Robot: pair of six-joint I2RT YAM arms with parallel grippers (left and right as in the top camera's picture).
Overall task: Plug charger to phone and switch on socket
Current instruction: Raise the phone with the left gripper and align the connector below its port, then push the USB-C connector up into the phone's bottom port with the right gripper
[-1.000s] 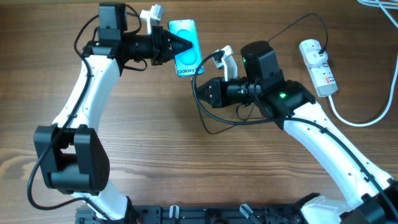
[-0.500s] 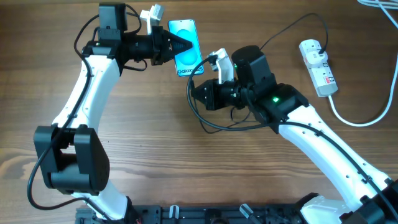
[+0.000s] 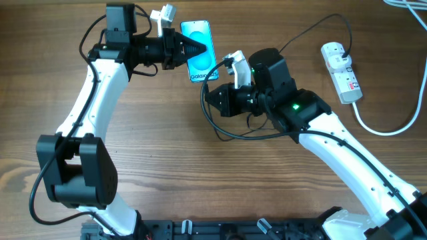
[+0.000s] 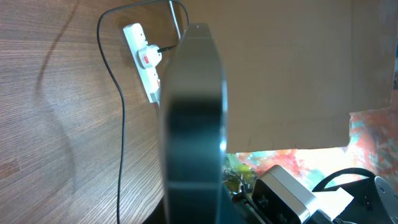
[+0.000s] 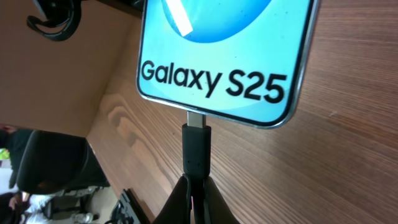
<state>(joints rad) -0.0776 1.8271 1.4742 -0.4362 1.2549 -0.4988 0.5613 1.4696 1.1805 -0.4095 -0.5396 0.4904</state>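
Note:
The phone (image 3: 202, 59), teal screen up, is held off the table by my left gripper (image 3: 193, 48), which is shut on its left edge. In the left wrist view the phone shows only as a blurred dark edge (image 4: 193, 124). My right gripper (image 5: 196, 186) is shut on the charger's black plug (image 5: 196, 146). The plug's metal tip meets the port in the phone's bottom edge (image 5: 224, 56). In the overhead view the right gripper (image 3: 208, 92) sits just below the phone. The black cable (image 3: 227, 137) loops back to the white socket (image 3: 341, 72).
The socket lies at the far right of the wooden table, also seen in the left wrist view (image 4: 144, 59). Its thick white cord (image 3: 387, 130) curves off the right edge. The black cable arcs across the upper right (image 3: 313, 25).
My right gripper moved slightly left and down with the plug, bringing it to the phone's bottom edge, then stayed still. The left gripper and phone have not moved.

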